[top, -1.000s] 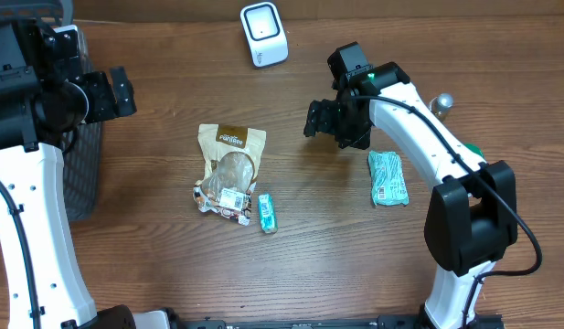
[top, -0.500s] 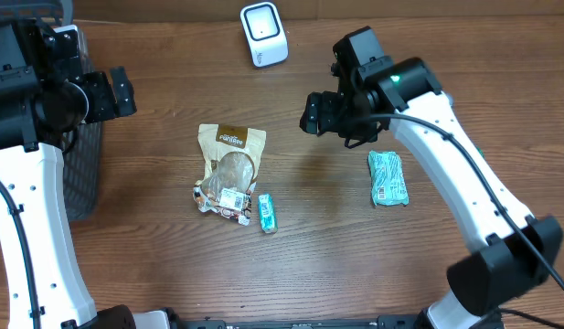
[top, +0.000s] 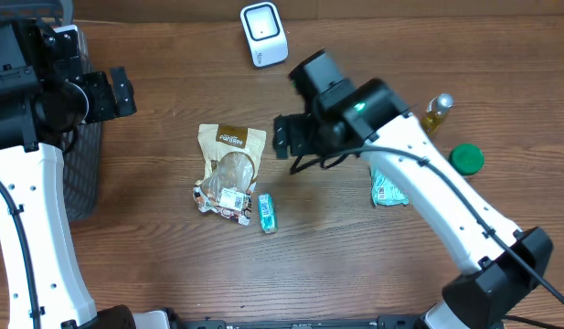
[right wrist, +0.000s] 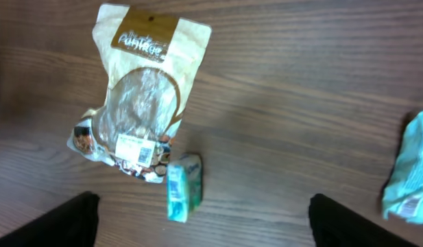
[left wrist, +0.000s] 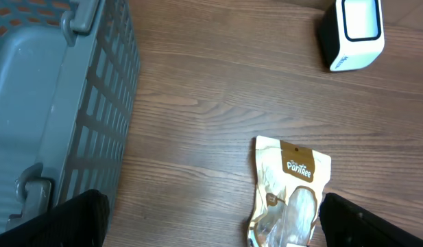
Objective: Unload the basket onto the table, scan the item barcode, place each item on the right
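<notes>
Right pincer (top: 283, 137) spread, empty, near the snack pouch (top: 228, 169). Crinkly pouch could slip; green pack (top: 266, 212) just beside might snag.

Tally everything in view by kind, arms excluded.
packets: 3 (brown pouch, small teal pack, teal packet)
scanner: 1
bottle: 1
green cap: 1
grey basket: 1
total: 7

The right arm (top: 446, 212) hides part of the packet (top: 385, 190). The left wrist view cuts off the near end of the pouch (left wrist: 290, 195). Its label (right wrist: 131, 147) is readable.
</notes>
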